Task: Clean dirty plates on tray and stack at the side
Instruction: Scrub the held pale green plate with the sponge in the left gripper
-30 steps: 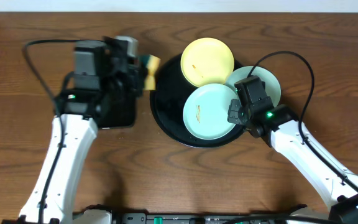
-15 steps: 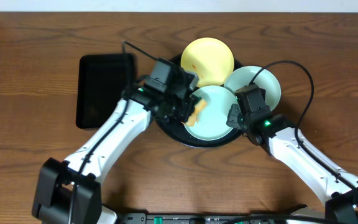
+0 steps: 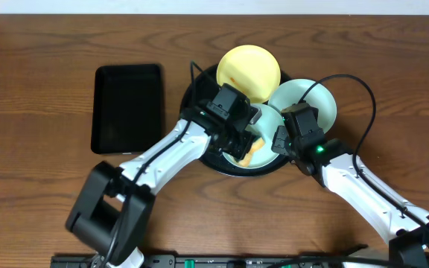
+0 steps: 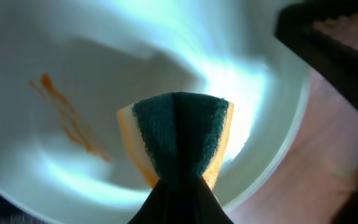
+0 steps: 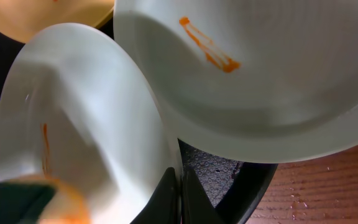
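The round black tray (image 3: pixel 199 97) holds a pale yellow plate (image 3: pixel 249 72) at the back. A mint plate (image 3: pixel 311 100) overlaps its right rim and shows an orange smear (image 5: pixel 209 46). A second mint plate (image 5: pixel 86 112) lies at the front of the tray. My right gripper (image 5: pixel 180 186) is shut on that plate's right rim. My left gripper (image 4: pixel 180 190) is shut on a green-and-yellow sponge (image 4: pixel 180 140), which is held just above this front plate beside an orange smear (image 4: pixel 67 118). In the overhead view the left gripper (image 3: pixel 246 149) covers most of that plate.
A rectangular black tray (image 3: pixel 127 106) lies on the wooden table (image 3: pixel 43 186) left of the round tray. The right arm's cable (image 3: pixel 348 82) loops over the right mint plate. The left arm reaches in diagonally from the front left.
My left arm swung from over the rectangular tray to the front mint plate, then carried the sponge right and forward above it. The right gripper stayed on the rim.
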You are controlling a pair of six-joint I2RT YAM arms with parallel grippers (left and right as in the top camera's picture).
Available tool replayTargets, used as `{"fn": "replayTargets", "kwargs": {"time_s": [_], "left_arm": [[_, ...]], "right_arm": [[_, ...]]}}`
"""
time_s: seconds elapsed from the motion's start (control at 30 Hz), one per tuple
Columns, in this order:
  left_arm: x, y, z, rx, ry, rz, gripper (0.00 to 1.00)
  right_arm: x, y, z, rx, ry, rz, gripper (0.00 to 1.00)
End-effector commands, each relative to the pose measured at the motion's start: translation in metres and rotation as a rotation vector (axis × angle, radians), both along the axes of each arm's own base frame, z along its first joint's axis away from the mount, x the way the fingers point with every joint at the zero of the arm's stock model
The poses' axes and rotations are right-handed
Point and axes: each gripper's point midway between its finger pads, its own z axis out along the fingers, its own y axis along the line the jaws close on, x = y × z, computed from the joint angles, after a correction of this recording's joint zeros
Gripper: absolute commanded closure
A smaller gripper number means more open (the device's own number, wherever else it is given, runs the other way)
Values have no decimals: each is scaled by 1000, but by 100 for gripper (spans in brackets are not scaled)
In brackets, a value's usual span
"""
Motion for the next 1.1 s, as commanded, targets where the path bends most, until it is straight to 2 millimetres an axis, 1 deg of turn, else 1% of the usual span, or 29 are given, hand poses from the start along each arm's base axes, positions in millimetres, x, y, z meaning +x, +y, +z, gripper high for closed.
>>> {"fn": "replayTargets", "kwargs": {"time_s": [0.0,0.07,0.17,0.43,0.57,0.67,0.77,0.9,1.0,1.07], "left_arm": [[10,2,-4,29,-34,23,92],[11,1,-4,27,-40,24,93],[19,9,-7,76,-78,50,93],[24,5,-5,59,-104,50,93],[25,4,-9,48,-114,58,93],[21,4,-14,47,-108,61,93],[14,0,-24,38,-117,44,92],[13,-4,-29,22,-140,36,92],[13,-4,-30,17,-146,36,93],[13,-3,-31,21,-144,36,92]], "right_arm": [[0,-1,-1,9,2,-16,99],[0,-1,-1,9,2,-16,99],[0,-1,-1,9,2,-16,99],[0,-1,-1,9,1,-16,99],[0,-1,-1,10,0,-16,99],[0,-1,-1,10,0,-16,99],[0,-1,-1,11,-1,-16,99],[0,0,-1,12,0,-15,99],[-3,8,-2,52,21,12,99],[-10,18,-3,103,56,48,99]]}}
